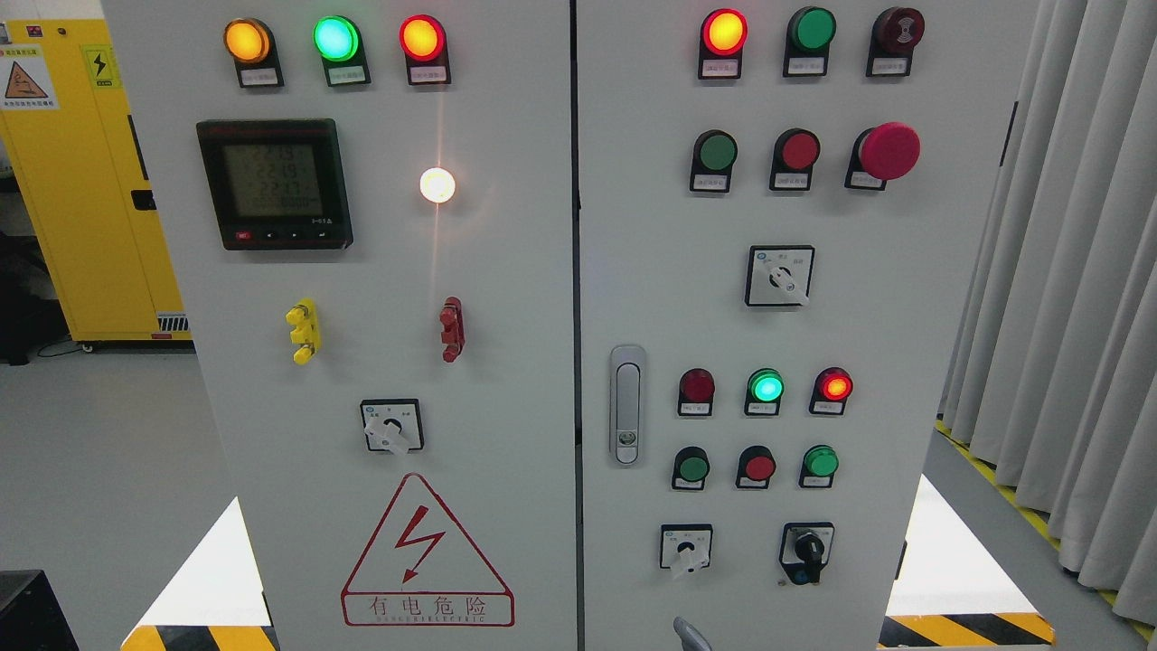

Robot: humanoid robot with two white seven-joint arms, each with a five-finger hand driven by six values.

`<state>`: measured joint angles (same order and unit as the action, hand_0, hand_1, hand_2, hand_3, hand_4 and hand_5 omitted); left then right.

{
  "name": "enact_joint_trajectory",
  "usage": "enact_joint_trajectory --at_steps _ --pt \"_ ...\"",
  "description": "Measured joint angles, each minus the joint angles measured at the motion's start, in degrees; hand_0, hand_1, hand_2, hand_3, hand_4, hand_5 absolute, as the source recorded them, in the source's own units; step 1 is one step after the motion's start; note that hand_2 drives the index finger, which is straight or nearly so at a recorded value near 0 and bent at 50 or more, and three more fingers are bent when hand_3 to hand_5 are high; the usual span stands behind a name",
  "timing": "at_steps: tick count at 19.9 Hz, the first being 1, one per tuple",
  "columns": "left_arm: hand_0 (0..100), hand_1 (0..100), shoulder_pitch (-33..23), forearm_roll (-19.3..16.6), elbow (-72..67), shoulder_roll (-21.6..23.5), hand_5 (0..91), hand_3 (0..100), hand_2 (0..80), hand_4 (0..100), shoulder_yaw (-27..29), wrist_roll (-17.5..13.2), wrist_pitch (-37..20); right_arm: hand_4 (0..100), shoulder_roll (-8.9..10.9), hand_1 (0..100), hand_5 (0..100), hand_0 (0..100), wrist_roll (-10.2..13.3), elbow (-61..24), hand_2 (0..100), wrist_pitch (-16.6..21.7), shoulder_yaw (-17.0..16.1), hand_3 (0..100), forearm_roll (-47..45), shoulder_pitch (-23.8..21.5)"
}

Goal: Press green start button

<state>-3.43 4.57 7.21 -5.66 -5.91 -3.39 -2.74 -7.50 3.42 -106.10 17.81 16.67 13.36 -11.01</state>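
While only a tip of right hand shows at bottom edge, grip cannot be told, green button above.

I am standing in an industrial electrical room or training workshop, facing a tall grey control cabinet covered in lit indicator lamps, push buttons, rotary switches and a digital meter. A red lightning warning sign is printed low on its left door. To my left stands a yellow safety cabinet, black-and-yellow hazard tape marks the floor, and grey curtains hang on my right.
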Motion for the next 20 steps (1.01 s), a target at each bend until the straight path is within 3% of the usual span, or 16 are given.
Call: enact_joint_trajectory --at_steps 12,13,14,16,17,20 --pt "12 56 0.00 0.00 0.00 0.00 0.0 0 0.0 0 0.00 0.00 0.00 0 -0.01 62 0 47 0.24 0.05 0 0.00 -0.21 0 0.03 -0.03" --pt "12 56 0.00 0.00 0.00 0.00 0.0 0 0.0 0 0.00 0.00 0.00 6 -0.01 62 0 46 0.24 0.06 0 0.01 -0.24 3 0.11 -0.03" --pt "12 56 0.00 0.00 0.00 0.00 0.0 0 0.0 0 0.00 0.00 0.00 19 -0.01 62 6 43 0.28 0.07 0 -0.04 -0.26 12 0.21 -0.02" --pt "12 56 0.00 0.00 0.00 -0.01 0.0 0 0.0 0 0.00 0.00 0.00 24 0.00 64 10 39 0.50 0.08 0 -0.07 -0.39 18 0.55 0.12" --pt "12 56 0.00 0.00 0.00 -0.01 0.0 0 0.0 0 0.00 0.00 0.00 34 0.00 66 18 39 0.54 0.09 0 -0.06 -0.49 25 0.88 0.18" --pt "12 56 0.00 -0.01 0.00 -0.01 0.0 0 0.0 0 0.00 0.00 0.00 51 0.01 68 35 42 0.17 0.16 0 0.24 -0.98 39 3.78 0.37"
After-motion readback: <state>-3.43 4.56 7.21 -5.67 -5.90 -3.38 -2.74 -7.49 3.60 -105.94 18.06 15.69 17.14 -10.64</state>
